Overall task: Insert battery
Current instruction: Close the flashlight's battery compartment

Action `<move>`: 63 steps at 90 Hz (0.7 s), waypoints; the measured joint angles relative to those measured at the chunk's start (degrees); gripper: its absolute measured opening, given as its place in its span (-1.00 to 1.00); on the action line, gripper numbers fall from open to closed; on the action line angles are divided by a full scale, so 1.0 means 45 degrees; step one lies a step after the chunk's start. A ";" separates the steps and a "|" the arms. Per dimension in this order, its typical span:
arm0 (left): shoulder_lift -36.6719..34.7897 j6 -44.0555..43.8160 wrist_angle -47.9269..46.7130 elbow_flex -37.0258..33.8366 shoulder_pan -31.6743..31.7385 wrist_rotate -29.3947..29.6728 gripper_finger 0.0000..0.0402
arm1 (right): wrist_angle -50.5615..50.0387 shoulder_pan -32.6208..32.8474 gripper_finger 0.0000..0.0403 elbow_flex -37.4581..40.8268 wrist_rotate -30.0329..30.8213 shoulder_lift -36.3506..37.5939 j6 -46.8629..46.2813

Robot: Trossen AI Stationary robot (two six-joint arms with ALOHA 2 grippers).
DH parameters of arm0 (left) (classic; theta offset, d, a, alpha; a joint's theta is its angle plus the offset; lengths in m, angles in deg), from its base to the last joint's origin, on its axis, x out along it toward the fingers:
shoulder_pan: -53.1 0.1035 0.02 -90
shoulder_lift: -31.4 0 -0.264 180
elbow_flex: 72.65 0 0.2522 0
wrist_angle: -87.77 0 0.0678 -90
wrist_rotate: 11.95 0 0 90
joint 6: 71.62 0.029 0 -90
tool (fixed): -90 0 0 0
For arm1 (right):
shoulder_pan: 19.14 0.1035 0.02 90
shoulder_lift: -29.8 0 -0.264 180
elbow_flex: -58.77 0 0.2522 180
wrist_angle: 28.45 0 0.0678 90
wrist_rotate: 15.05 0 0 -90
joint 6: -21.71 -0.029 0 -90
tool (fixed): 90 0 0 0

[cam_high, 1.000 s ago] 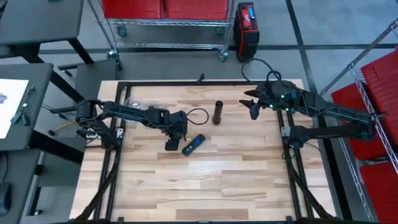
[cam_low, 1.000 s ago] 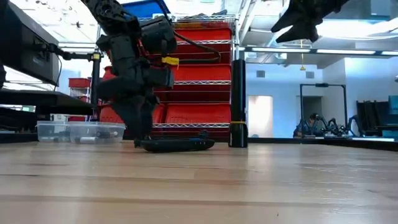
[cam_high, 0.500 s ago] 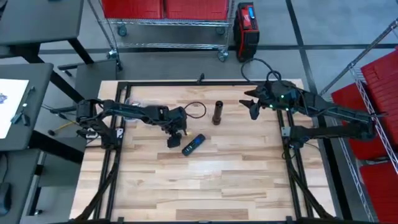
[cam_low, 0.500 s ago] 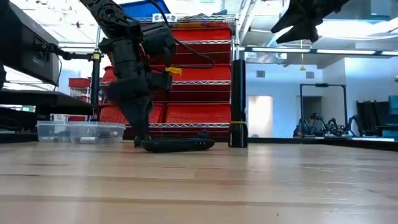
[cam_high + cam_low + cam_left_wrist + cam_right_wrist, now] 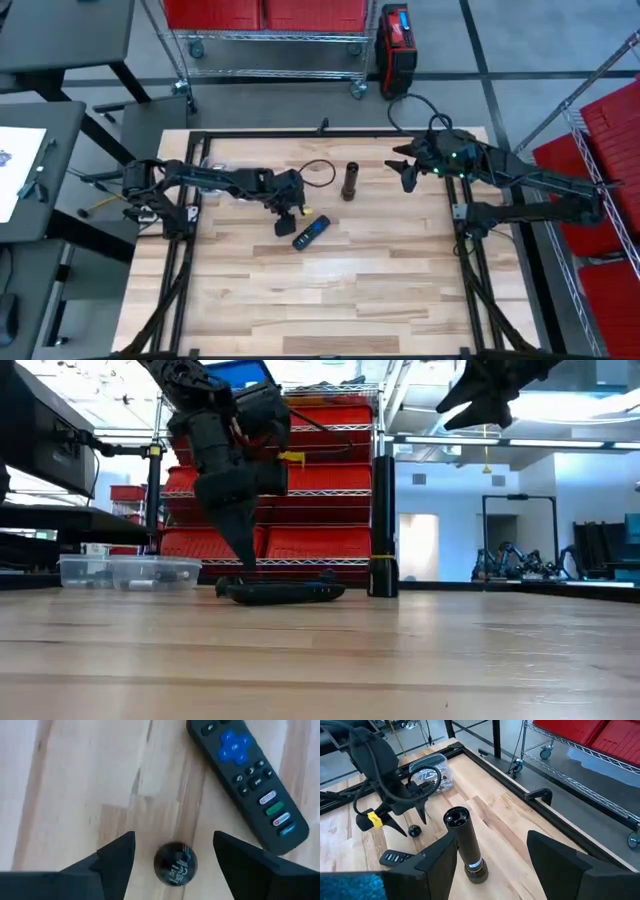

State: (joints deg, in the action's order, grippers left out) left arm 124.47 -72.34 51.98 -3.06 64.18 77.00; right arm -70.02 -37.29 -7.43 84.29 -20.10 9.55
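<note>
A black remote [image 5: 311, 232] with blue buttons [image 5: 245, 775] lies flat on the wooden table. Left of it, a small round black piece with white print [image 5: 175, 863] rests on the wood; I cannot tell whether it is the battery. My left gripper [image 5: 173, 836] hangs open over this piece, fingers pointing down, one on either side and clear of it [image 5: 245, 555]. A black tube-shaped flashlight [image 5: 349, 181] stands upright on its end farther back, its top open [image 5: 456, 816]. My right gripper [image 5: 405, 178] hovers open, high above the table to the right of the flashlight.
A clear plastic box with small parts [image 5: 427, 775] lies at the table's far left [image 5: 130, 570]. A black cable loop [image 5: 318, 183] hangs by my left wrist. Bare wood fills the table's near half. Red shelving stands beyond the far edge.
My left gripper has risen from table level and shifted a little toward the table's right edge, nearer the remote. The remote, the flashlight and my right gripper have kept still.
</note>
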 joint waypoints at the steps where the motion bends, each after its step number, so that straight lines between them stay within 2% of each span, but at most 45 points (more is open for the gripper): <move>1: 0.0038 -0.0003 -0.0063 0.0025 0.0011 -0.0002 0.23 | 0.0000 0.0000 0.12 0.0000 0.0000 -0.0004 0.0000; 7: 0.0428 -0.0202 -0.0916 0.0532 0.0035 0.0018 0.23 | 0.0009 0.0000 0.12 0.0000 0.0005 -0.0008 0.0000; 19: 0.1510 -0.0630 -0.3992 0.2553 -0.0017 0.0275 0.23 | -0.0019 0.0003 0.12 0.0000 0.0012 -0.0016 -0.0264; 29: 0.2114 -0.0436 -0.4529 0.3365 -0.0043 0.0406 0.23 | -0.0048 0.0005 0.12 0.0000 0.0015 -0.0016 -0.0306; 47: 0.2107 0.0136 -0.4184 0.2841 -0.0033 0.0439 0.23 | -0.0020 0.0005 0.12 0.0000 0.0020 -0.0011 -0.0335; 63: 0.2090 0.0071 -0.3516 0.2029 -0.0184 -0.0089 0.23 | -0.0015 0.0005 0.12 0.0000 0.0034 -0.0011 -0.0330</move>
State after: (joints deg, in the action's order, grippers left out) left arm 133.88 -72.02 36.16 6.07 63.36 76.60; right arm -70.09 -37.27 -7.43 84.45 -20.15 8.06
